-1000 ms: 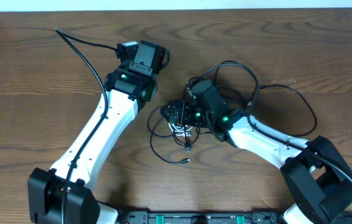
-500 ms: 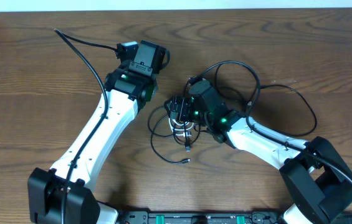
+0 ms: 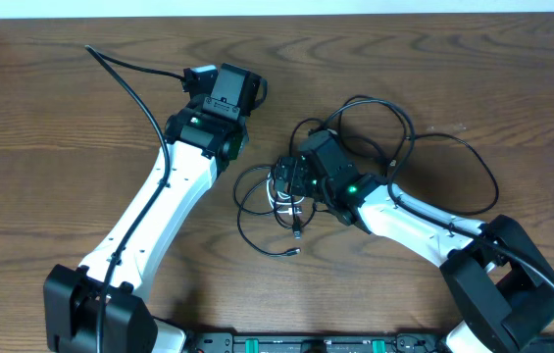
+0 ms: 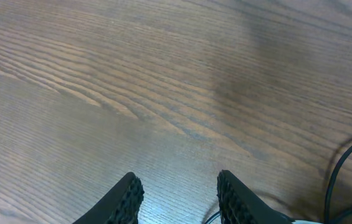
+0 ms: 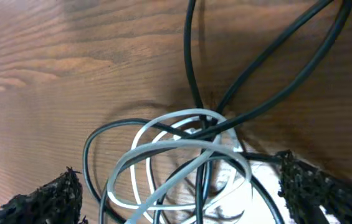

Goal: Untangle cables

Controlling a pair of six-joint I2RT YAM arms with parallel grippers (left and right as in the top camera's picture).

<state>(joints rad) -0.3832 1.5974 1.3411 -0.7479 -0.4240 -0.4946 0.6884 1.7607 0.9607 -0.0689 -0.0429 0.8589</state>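
Observation:
The black cable (image 3: 481, 175) and the white cable (image 3: 280, 202) lie looped together on the wooden table. The knot sits at table centre, and long black loops spread to the right. My right gripper (image 3: 290, 184) hovers over the knot. In the right wrist view it (image 5: 182, 193) is open, and white loops (image 5: 163, 155) crossed by black strands (image 5: 191, 68) lie between its fingertips. My left gripper (image 3: 255, 88) is open and empty above bare wood to the upper left of the tangle. In the left wrist view (image 4: 179, 186) only black strands and a bit of white show at the lower right and bottom edge.
Two small plug ends (image 3: 296, 233) (image 3: 293, 253) trail toward the front of the tangle. The left arm's own thick black wire (image 3: 134, 83) runs to the back left. The table's back edge (image 3: 277, 16) meets a white wall.
My right gripper has shifted slightly to the right over the knot, and the tangle moved a little with it. The left arm has not moved.

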